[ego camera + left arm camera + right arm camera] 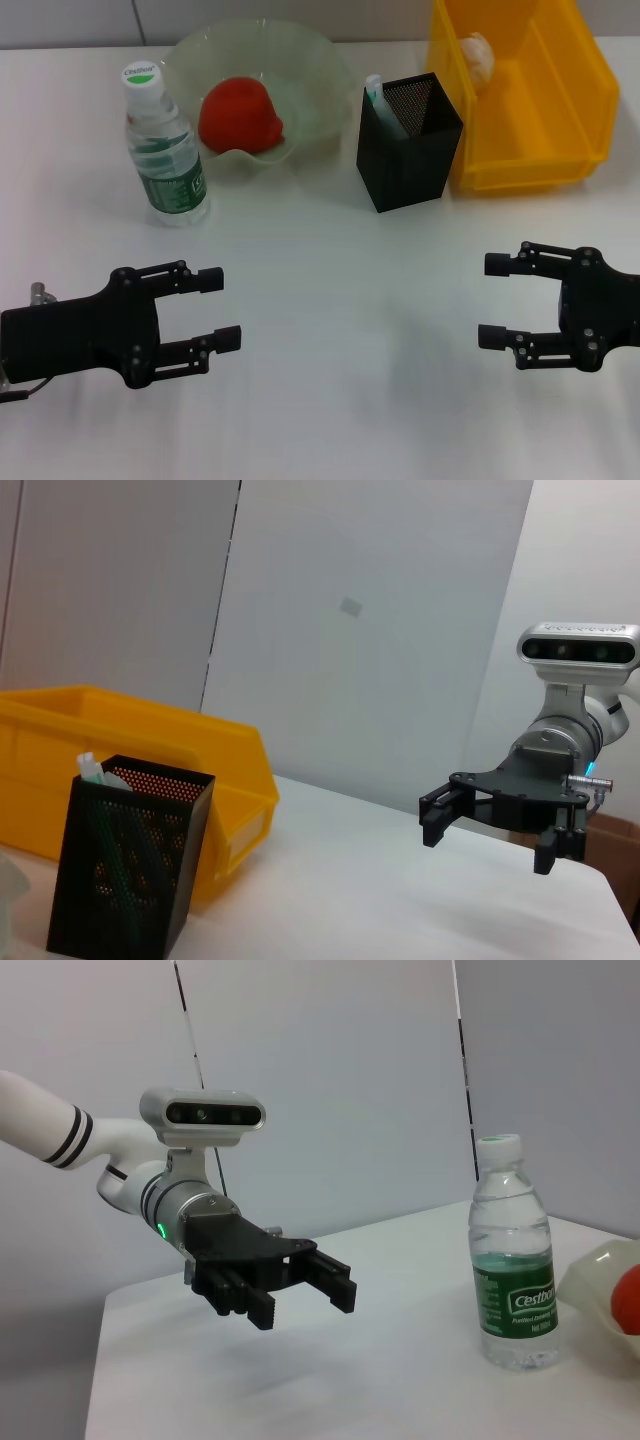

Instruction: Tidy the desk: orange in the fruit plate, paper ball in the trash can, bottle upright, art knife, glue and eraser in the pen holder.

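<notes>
One white matte tabletop (330, 290), smooth, bearing all items.

One clear ribbed plastic water bottle (165, 150), white cap, green label, standing upright at the far left, just beside the plate.

One translucent pale-green glass fruit plate (320, 75) with a wavy scalloped rim; inside it one round, glossy red-orange fruit (240, 115).

One black perforated-metal pen holder (415, 160), square and upright, between the plate and the bin; one white-and-green tube-like item (378, 98) stands in its far-left corner. Other contents cannot be told.

One yellow rigid plastic bin (560, 120), rectangular with an open top, at the far right, touching or just beside the holder; one crumpled whitish paper ball (478, 55) lies in its back corner.

Two black angular grippers, both low over the near table, well apart from every item. Left gripper (222, 308): fingers spread wide, nothing between them. Right gripper (494, 300): fingers likewise spread, holding nothing. The two face each other across bare tabletop.
</notes>
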`<action>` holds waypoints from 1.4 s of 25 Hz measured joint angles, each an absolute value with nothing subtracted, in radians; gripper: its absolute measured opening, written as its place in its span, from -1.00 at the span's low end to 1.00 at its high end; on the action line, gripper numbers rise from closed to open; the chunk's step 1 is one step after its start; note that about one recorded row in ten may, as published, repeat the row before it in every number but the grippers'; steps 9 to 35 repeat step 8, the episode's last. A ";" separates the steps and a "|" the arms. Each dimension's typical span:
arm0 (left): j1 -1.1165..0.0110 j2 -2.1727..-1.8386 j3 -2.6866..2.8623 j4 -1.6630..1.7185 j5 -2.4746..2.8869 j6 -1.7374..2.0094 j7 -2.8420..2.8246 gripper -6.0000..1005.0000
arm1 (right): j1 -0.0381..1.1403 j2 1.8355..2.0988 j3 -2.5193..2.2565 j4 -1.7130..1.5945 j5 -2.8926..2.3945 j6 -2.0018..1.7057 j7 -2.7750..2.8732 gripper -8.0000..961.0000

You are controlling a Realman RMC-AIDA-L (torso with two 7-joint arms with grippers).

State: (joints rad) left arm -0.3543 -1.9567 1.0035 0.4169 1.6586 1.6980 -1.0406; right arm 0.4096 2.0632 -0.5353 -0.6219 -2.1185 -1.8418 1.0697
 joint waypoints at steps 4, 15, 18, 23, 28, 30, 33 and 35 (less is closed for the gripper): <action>-0.354 -1.957 1.003 0.420 1.659 1.698 -1.040 0.41 | 0.410 2.063 -0.535 -0.622 -2.118 -1.841 1.070 0.70; -0.354 -1.957 1.003 0.420 1.660 1.700 -1.040 0.41 | 0.410 2.063 -0.535 -0.623 -2.118 -1.841 1.070 0.70; -0.354 -1.957 1.003 0.420 1.660 1.700 -1.040 0.41 | 0.410 2.063 -0.535 -0.623 -2.118 -1.841 1.070 0.70; -0.354 -1.957 1.003 0.420 1.660 1.700 -1.040 0.41 | 0.410 2.063 -0.535 -0.623 -2.118 -1.841 1.070 0.70; -0.354 -1.957 1.003 0.420 1.660 1.700 -1.040 0.41 | 0.410 2.063 -0.535 -0.623 -2.118 -1.841 1.070 0.70; -0.354 -1.957 1.003 0.420 1.660 1.700 -1.040 0.41 | 0.410 2.063 -0.535 -0.623 -2.118 -1.841 1.070 0.70; -0.354 -1.957 1.003 0.420 1.660 1.700 -1.040 0.41 | 0.410 2.063 -0.535 -0.623 -2.118 -1.841 1.070 0.70; -0.354 -1.957 1.003 0.420 1.660 1.700 -1.040 0.41 | 0.410 2.063 -0.535 -0.623 -2.118 -1.841 1.070 0.70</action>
